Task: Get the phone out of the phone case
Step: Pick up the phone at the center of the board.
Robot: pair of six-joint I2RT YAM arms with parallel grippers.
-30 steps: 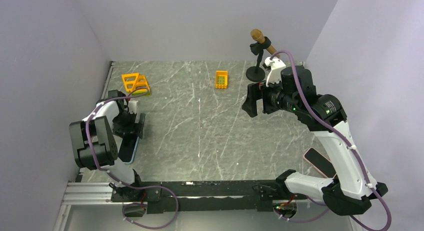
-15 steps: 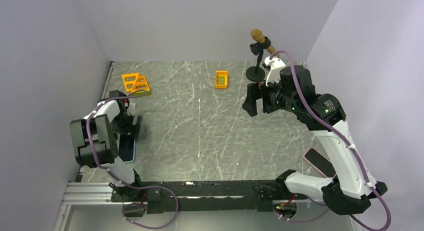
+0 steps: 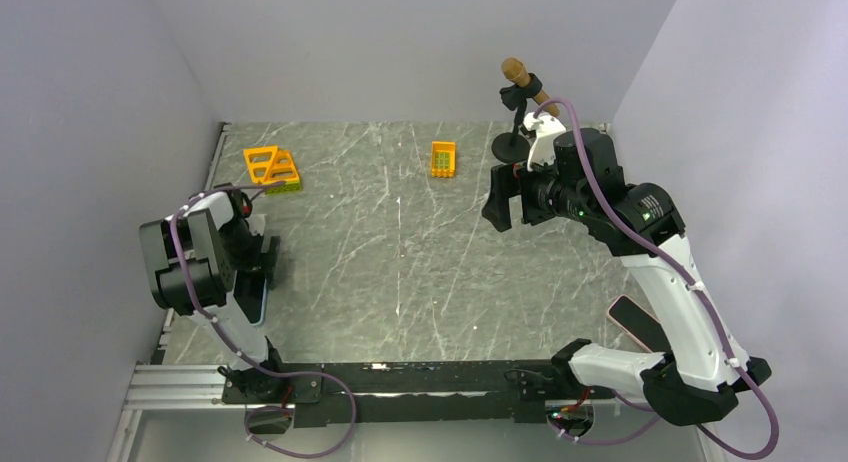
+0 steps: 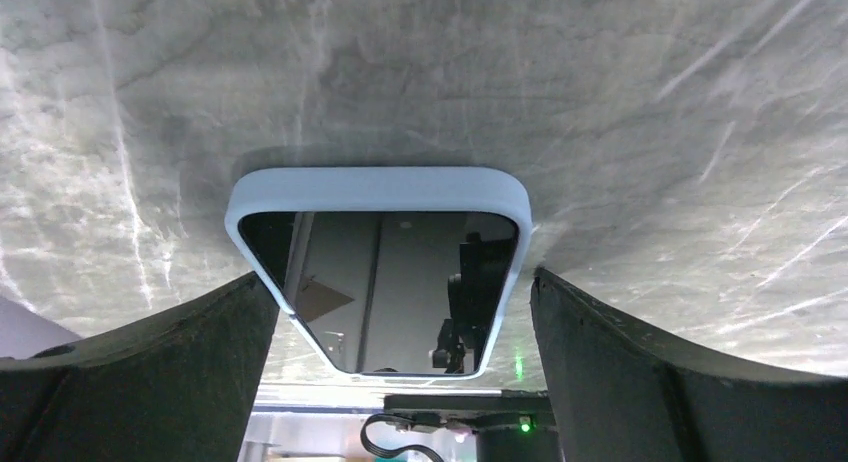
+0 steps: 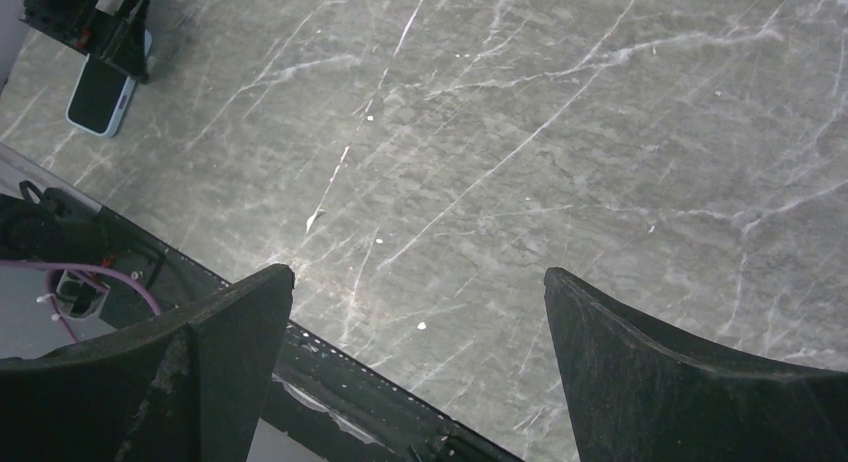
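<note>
The phone (image 4: 360, 292), dark glass face up, lies flat on the table in a light blue case (image 4: 380, 187) at the near left. In the top view the cased phone (image 3: 258, 302) sticks out from under my left arm. My left gripper (image 4: 400, 277) is open and low over it, one finger on each long side of the case, not closed on it. In the top view this gripper (image 3: 266, 264) is by the left wall. My right gripper (image 3: 497, 197) is open and empty, high above the table's right middle. The right wrist view shows the phone (image 5: 100, 94) far off.
An orange wire rack (image 3: 272, 167) and a small orange block (image 3: 443, 159) sit at the back. A microphone on a black stand (image 3: 517, 112) is at the back right. A pink-rimmed dark slab (image 3: 636, 324) lies near the right arm's base.
My left arm has drawn back toward the left wall and turned its wrist, staying over the phone. My right gripper has edged slightly left. The phone has shifted slightly left and turned a little.
</note>
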